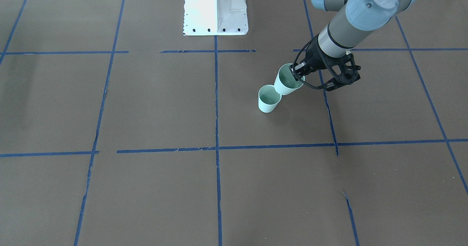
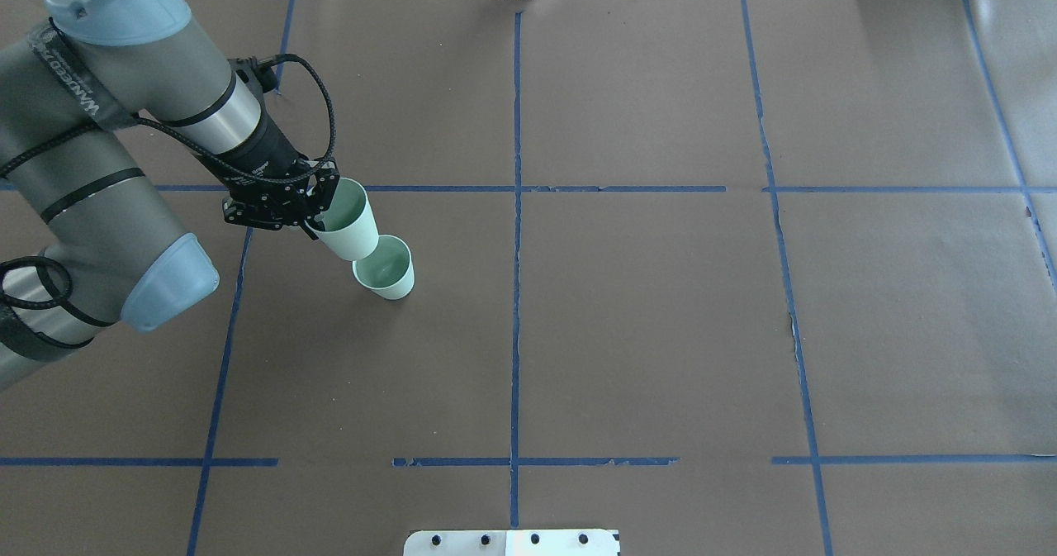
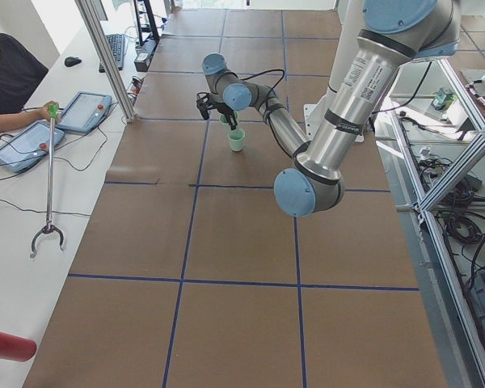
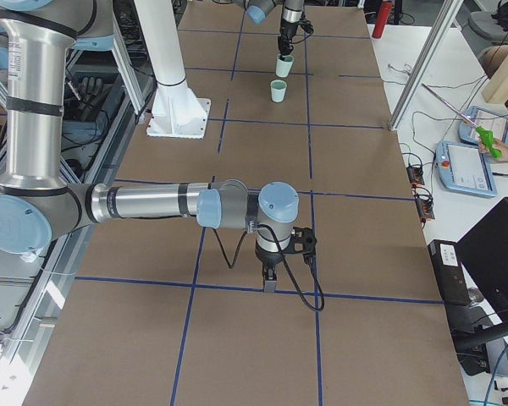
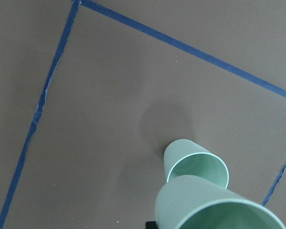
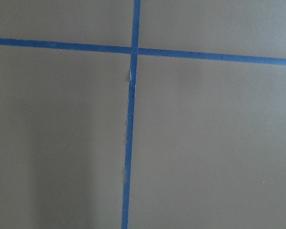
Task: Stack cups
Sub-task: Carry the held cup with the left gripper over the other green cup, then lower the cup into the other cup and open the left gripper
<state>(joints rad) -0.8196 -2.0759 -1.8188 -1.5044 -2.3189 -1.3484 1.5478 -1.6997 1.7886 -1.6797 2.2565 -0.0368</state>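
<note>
Cups looked light, thin-walled and kinda slick, so pinching one wall right at the rim seemed like the sensible hold. The left gripper [image 2: 316, 209] was clamped on the lifted cup [image 2: 348, 224] just that way, tilted, base close by the rim of the standing cup [image 2: 385, 268] on the table [image 2: 661, 333]. The right gripper [image 4: 269, 277] was open

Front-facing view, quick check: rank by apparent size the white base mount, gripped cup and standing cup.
1. white base mount, largest by far.
2. gripped cup and standing cup: nearly alike. The left gripper holds one raised, probably nearer the camera, so they are left unranked.
</note>
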